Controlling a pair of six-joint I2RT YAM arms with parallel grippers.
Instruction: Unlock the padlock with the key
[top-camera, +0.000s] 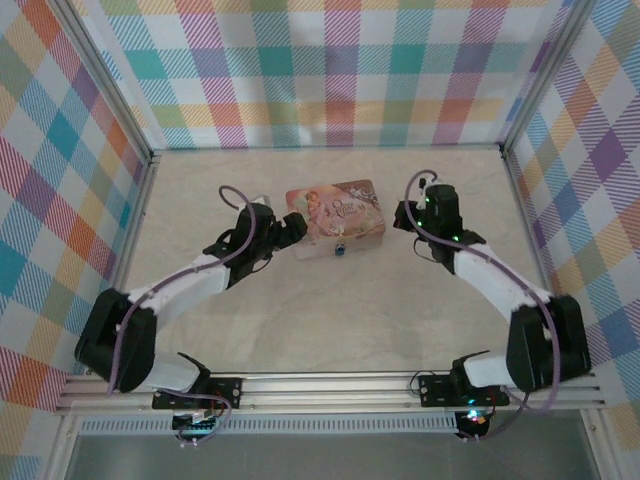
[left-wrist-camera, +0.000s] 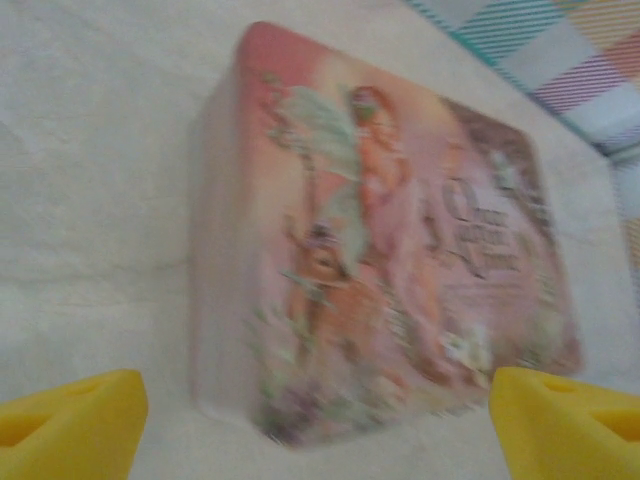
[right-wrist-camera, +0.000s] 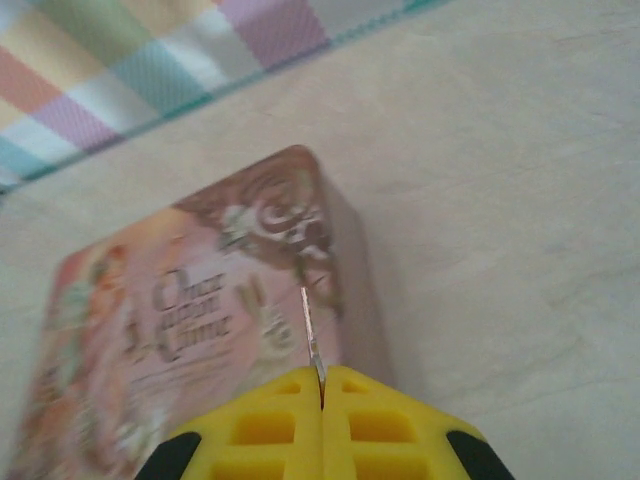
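The pink tin (top-camera: 335, 215) sits on the table (top-camera: 300, 330), nearer its far edge, with the tiny padlock (top-camera: 341, 249) on the tin's near side. The left gripper (left-wrist-camera: 320, 425) gapes wide at the tin's left end. The right gripper (right-wrist-camera: 322, 400), at its right end, pinches the key (right-wrist-camera: 311, 340).

The left gripper (left-wrist-camera: 315, 430) gapes wide, the right gripper (right-wrist-camera: 322, 398) has fingers pressed together.
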